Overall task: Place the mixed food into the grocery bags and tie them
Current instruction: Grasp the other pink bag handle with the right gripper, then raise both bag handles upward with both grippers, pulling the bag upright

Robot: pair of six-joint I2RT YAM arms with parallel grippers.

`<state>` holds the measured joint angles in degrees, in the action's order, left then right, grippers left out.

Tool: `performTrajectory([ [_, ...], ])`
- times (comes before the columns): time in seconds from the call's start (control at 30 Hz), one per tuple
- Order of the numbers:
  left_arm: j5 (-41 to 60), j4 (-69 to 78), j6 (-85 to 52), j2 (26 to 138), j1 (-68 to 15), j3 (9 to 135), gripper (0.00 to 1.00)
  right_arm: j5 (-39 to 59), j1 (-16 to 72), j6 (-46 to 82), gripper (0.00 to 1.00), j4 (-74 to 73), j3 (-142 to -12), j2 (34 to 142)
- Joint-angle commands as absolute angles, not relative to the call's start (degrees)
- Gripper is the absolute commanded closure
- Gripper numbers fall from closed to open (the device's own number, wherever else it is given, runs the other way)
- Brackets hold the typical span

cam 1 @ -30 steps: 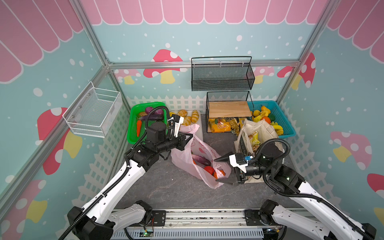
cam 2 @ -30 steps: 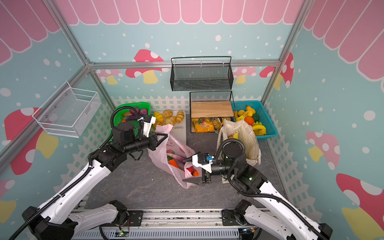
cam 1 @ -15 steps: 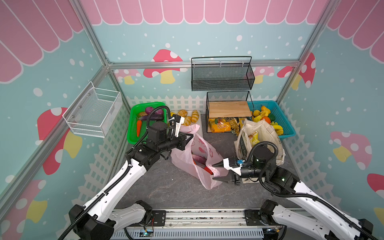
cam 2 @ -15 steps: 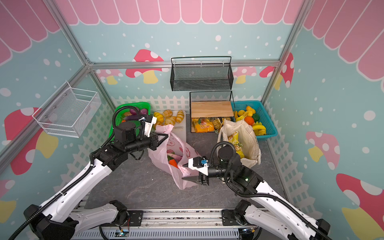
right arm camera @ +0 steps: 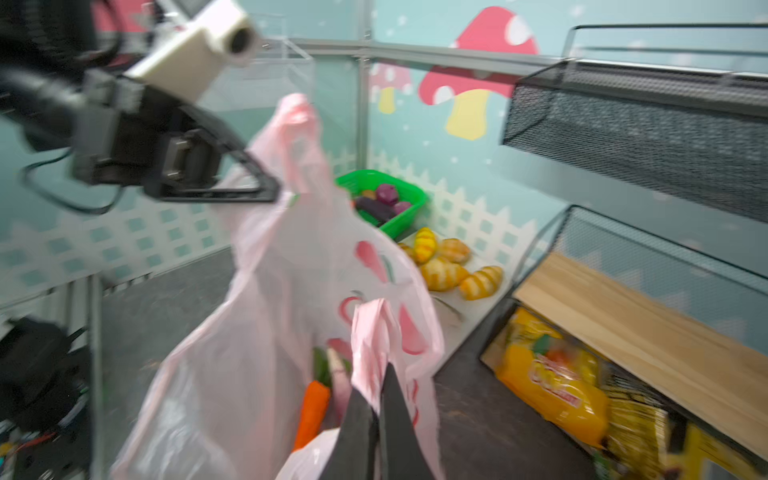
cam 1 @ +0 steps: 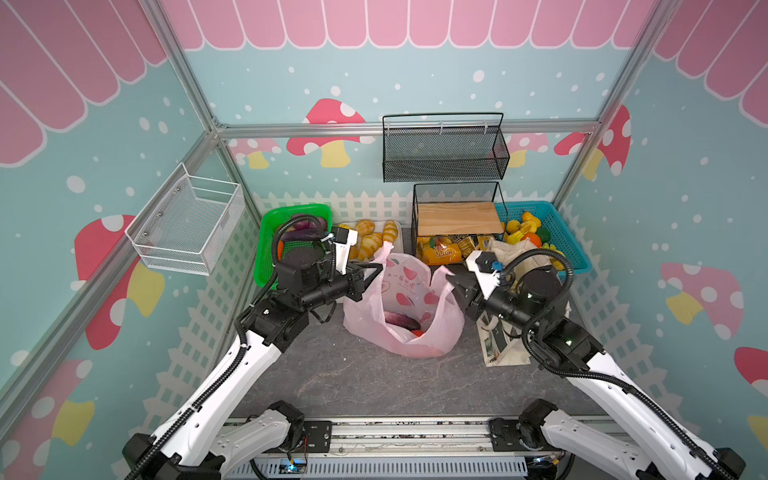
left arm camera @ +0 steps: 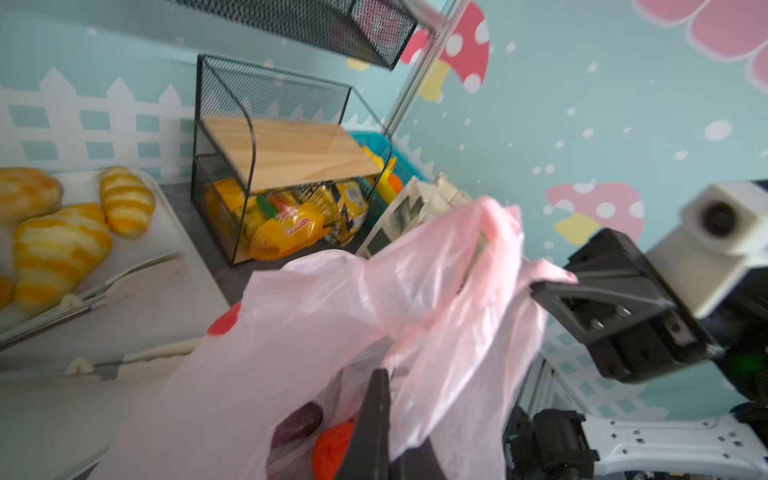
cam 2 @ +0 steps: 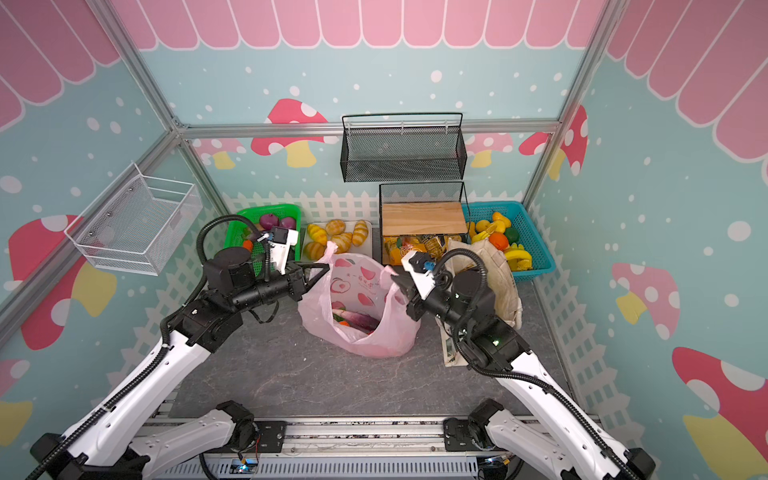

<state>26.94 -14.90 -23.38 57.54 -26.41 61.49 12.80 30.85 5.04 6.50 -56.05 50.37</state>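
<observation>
Pinching the handles of the thin translucent pink plastic bag (cam 1: 405,320), one in left claw (cam 1: 377,270), one in right claw (cam 1: 451,280). Spread apart, holding the bag open.

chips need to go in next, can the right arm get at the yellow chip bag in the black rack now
Probably not yet: the right claw is shut on a handle of the pink bag. The yellow chip bag lies nearby in the black rack; letting go comes first.
</observation>
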Motion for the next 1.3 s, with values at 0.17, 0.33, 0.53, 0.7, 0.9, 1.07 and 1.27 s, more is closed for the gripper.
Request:
performTrajectory([
  [0.17,27.77,-2.59,-29.45,53.57,-26.19,54.60,1.00,1.30,28.35,5.50,1.00,11.31,-63.42,52.81],
  [0.33,26.19,2.86,-29.64,53.91,-26.19,49.43,1.00,-2.15,28.34,4.94,1.00,11.32,-61.67,52.92],
  [0.53,24.98,1.26,-26.90,53.71,-26.12,49.43,0.84,-2.08,28.34,4.55,1.00,10.46,-60.87,52.45],
  [0.7,21.75,-6.94,-21.56,51.80,-26.10,53.13,0.65,-1.10,28.32,4.04,1.00,9.85,-60.38,52.90],
  [0.9,21.06,-19.34,-13.15,50.98,-26.10,60.83,0.35,0.00,28.38,3.48,1.00,8.69,-59.77,53.59],
  [1.07,20.94,-26.42,-7.32,54.24,-26.28,68.15,0.23,0.30,28.37,3.22,1.00,8.47,-59.55,53.75],
  [1.27,20.87,-35.52,-2.72,63.29,-29.39,79.60,0.14,0.84,28.38,3.20,1.00,7.57,-58.99,53.88],
])
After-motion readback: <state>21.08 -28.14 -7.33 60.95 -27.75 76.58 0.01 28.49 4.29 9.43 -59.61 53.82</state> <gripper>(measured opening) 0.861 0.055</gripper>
